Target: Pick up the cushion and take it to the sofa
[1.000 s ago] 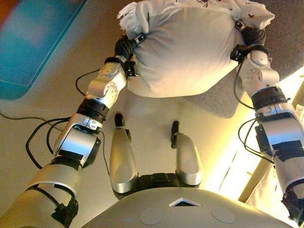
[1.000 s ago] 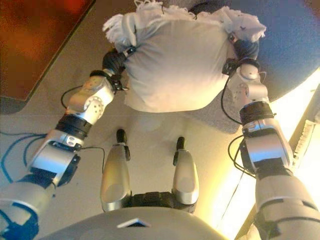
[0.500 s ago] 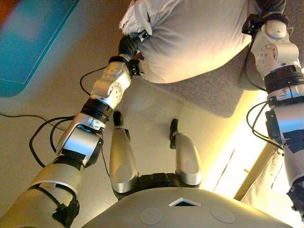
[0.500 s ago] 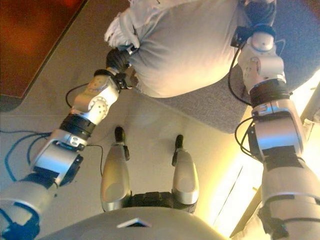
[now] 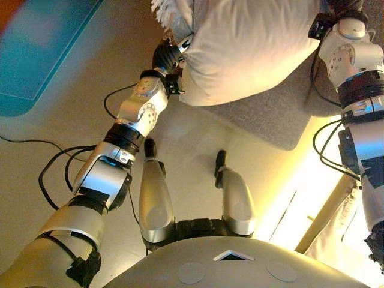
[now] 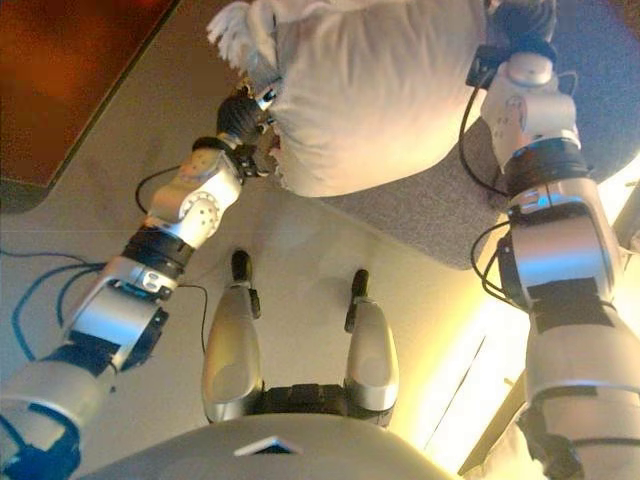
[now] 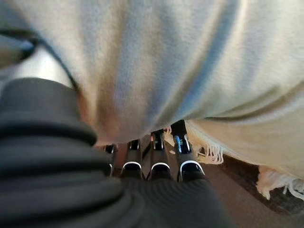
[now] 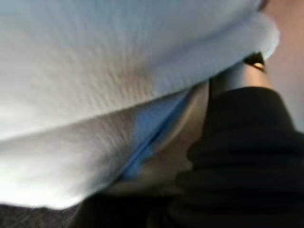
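Note:
A cream cushion [image 5: 252, 42] with a white fringe is held up between my two hands, above a grey upholstered surface [image 5: 264, 117]. My left hand [image 5: 166, 57] presses its left side. In the left wrist view the fingers [image 7: 159, 152] lie straight in a row under the cushion [image 7: 166, 61]. My right hand [image 5: 332, 15] is against the cushion's right side. The right wrist view shows only its dark cover [image 8: 237, 156], a grey finger and the cushion [image 8: 95, 61]; the rest of the hand is hidden.
A teal flat surface [image 5: 42, 54] lies on the floor at the far left. The grey upholstered surface ends in an edge just ahead. A brightly lit strip and pale furniture [image 5: 324, 222] run along the right side.
Mainly the right arm has stretched out and carried the cushion's right side up and away, further over the grey surface. Its upper part has now left the eye views.

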You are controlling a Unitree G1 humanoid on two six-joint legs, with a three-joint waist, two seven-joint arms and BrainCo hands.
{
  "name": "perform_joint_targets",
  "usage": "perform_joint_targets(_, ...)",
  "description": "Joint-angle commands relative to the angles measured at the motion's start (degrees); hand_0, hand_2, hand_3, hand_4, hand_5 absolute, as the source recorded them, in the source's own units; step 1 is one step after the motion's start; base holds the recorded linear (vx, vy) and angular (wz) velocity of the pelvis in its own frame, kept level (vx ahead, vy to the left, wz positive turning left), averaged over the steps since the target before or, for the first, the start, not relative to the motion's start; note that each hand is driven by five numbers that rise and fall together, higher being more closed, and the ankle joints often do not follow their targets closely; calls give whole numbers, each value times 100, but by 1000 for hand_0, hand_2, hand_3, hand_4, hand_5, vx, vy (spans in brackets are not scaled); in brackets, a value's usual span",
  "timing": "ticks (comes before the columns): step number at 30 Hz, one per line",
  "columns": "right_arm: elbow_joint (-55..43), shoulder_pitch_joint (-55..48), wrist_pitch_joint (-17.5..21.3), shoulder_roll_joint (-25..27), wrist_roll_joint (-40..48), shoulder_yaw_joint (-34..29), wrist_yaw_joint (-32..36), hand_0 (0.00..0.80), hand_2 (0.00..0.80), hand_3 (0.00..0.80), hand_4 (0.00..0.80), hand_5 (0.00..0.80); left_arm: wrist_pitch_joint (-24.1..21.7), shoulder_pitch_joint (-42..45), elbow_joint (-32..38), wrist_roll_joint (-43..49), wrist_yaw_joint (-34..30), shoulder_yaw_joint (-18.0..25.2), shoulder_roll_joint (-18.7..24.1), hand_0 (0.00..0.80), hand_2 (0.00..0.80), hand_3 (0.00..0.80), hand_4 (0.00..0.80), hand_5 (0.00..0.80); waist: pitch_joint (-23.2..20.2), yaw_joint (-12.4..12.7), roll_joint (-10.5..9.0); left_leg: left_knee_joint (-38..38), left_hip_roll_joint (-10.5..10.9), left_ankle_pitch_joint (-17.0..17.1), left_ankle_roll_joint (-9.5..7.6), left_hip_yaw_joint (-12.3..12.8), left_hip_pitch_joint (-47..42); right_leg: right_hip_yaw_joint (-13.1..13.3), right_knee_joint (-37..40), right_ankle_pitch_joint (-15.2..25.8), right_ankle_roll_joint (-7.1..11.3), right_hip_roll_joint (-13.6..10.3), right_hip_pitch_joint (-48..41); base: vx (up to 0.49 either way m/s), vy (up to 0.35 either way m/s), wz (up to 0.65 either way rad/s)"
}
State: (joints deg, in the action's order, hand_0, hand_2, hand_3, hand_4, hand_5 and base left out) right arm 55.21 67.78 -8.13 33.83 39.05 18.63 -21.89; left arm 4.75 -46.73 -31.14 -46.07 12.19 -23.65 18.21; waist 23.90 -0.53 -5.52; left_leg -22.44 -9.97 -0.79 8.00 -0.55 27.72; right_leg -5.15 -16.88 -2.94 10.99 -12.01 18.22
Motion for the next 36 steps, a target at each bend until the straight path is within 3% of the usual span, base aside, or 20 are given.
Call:
perform_joint_targets(1,-79,431,375,228,139,-28,150,0,0,0,0,0,-443,-636,266,-84,-24,-118,-333,0,0,0,0,0,-357,151,161,240,-492,277,494,-367,66,1,-45,293,-80,-4,467,0,0,0)
perform_joint_targets(15,-416,104,977,604,322,-359,-274,0,0,0,0,0,-842,-155,364,309,287,248,170,0,0,0,0,0,-568,192,150,141,-456,83,501,-324,-232,12,120,252,-69,-18,104,11,6,0)
perform_joint_targets(26,-367,103,945,1076,593,-231,-240,0,0,0,0,0,-1007,349,426,260,372,423,458,0,0,0,0,0,-1195,207,143,460,-519,-20,511,0,-1148,-32,680,290,37,-64,-757,69,50,0)
perform_joint_targets(36,-894,-528,690,1338,224,-196,-18,0,0,0,0,0,-844,1066,899,258,350,801,587,0,0,0,0,0,-1928,183,227,973,-382,-104,402,376,-2162,-8,1220,364,197,-111,-1541,115,78,-4)
